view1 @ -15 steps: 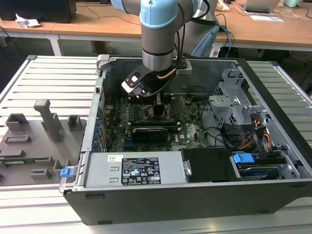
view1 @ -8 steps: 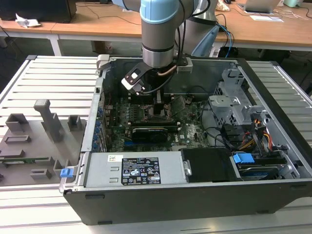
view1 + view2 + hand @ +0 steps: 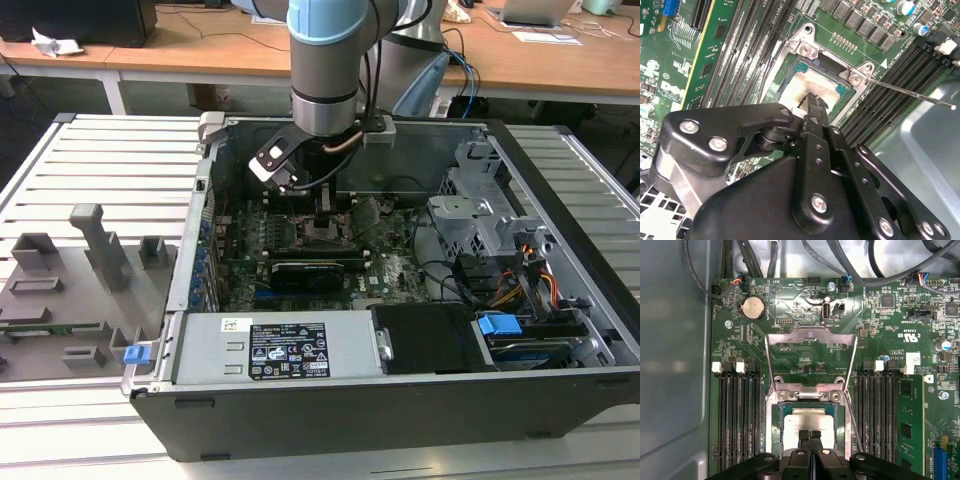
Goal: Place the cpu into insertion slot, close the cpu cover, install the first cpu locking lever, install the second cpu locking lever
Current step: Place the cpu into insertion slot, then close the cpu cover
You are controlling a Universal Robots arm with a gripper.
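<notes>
The cpu point(image 3: 810, 421) lay seated in the insertion slot point(image 3: 775, 430), the cpu cover point(image 3: 840, 336) swung open beyond it for access, while the gripper point(image 3: 809, 433), closed and empty, met or hung just above its face, probably to seat it.

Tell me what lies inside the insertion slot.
The cpu lies inside the insertion slot, pale face up. The gripper hides one edge of it, and the slot's floor under the cpu is covered.
</notes>
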